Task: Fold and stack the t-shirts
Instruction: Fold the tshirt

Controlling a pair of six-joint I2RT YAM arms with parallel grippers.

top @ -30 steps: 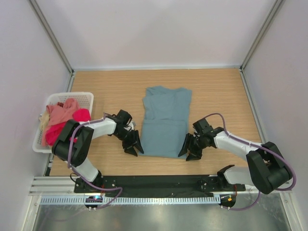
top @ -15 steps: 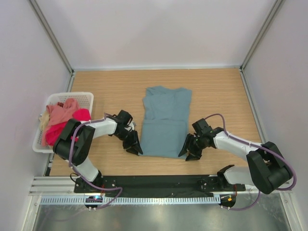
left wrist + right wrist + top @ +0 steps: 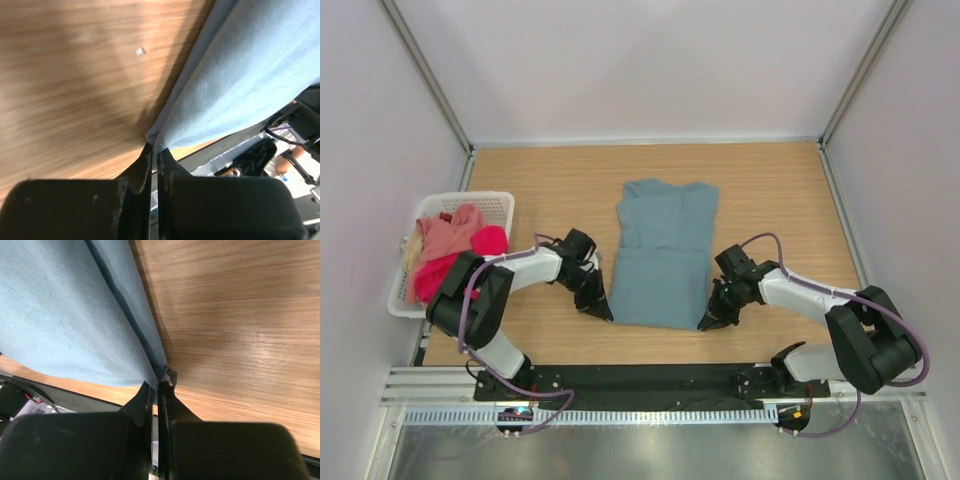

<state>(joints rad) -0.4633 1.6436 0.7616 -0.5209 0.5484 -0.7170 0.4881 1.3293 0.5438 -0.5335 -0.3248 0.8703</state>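
A grey-teal t-shirt (image 3: 663,250) lies flat on the wooden table, folded into a long strip, collar end far from the arms. My left gripper (image 3: 603,311) is shut on its near left corner (image 3: 156,136). My right gripper (image 3: 706,321) is shut on its near right corner (image 3: 161,371). In both wrist views the cloth rises from between the pinched black fingers. More t-shirts, salmon pink (image 3: 448,235), crimson-pink (image 3: 488,240) and cream (image 3: 412,250), sit piled in the basket at the left.
A white slotted basket (image 3: 496,202) stands at the table's left edge against the wall. Bare wood (image 3: 770,190) surrounds the teal shirt. Metal frame posts and white walls close in the back and sides. The black base rail (image 3: 650,378) runs along the near edge.
Both grippers have closed from open onto the teal shirt's near corners. Each has shifted slightly inward toward the hem.
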